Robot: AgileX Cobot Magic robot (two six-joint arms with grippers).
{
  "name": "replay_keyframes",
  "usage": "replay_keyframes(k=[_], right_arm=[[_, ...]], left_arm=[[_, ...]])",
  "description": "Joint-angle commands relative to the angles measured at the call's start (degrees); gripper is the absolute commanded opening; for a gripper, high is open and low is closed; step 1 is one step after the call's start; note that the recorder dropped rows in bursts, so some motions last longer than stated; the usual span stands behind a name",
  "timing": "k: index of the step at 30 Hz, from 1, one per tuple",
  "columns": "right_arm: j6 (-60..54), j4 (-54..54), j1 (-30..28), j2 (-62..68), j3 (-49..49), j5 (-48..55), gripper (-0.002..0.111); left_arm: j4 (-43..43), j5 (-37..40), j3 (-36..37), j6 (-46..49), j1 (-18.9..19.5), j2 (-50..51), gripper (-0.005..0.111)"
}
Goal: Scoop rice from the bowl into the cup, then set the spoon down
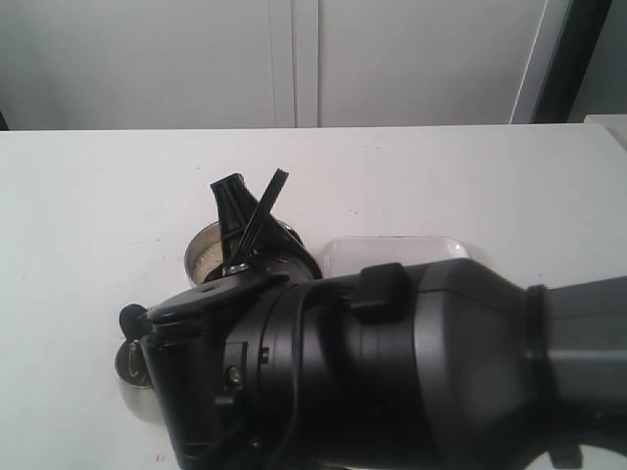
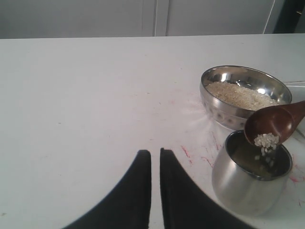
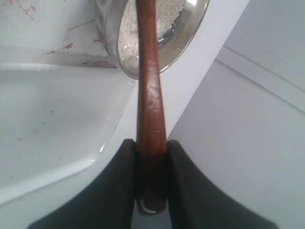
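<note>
The steel bowl (image 2: 224,112) holds a heap of off-white rice (image 2: 238,95). Close in front of it stands the smaller steel cup (image 2: 243,186). The brown wooden spoon (image 2: 271,121) hangs tilted over the cup's mouth, and grains of rice (image 2: 266,140) are sliding off its scoop into the cup. My right gripper (image 3: 151,143) is shut on the end of the spoon handle (image 3: 148,71), which points toward the bowl (image 3: 190,33). My left gripper (image 2: 155,151) is held well above bare table to the left of the cup, fingers nearly touching and holding nothing.
A clear shallow tray (image 1: 392,250) lies to the right of the bowl (image 1: 211,257). The bulky right arm (image 1: 411,362) fills the lower exterior view and hides part of the cup (image 1: 132,370). Red smears (image 2: 186,151) mark the white table.
</note>
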Motion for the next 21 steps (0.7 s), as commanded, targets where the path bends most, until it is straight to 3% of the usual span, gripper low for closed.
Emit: replay_keyframes(k=[1, 21], right_arm=[[-1.54, -2.1, 0.05, -0.1, 0.2, -0.78, 0.0], [-6.6, -6.74, 0.05, -0.1, 0.2, -0.82, 0.0]], left_arm=[[-0.37, -0.19, -0.41, -0.1, 0.09, 0.04, 0.014], [-0.37, -0.19, -0.41, -0.1, 0.09, 0.04, 0.014]])
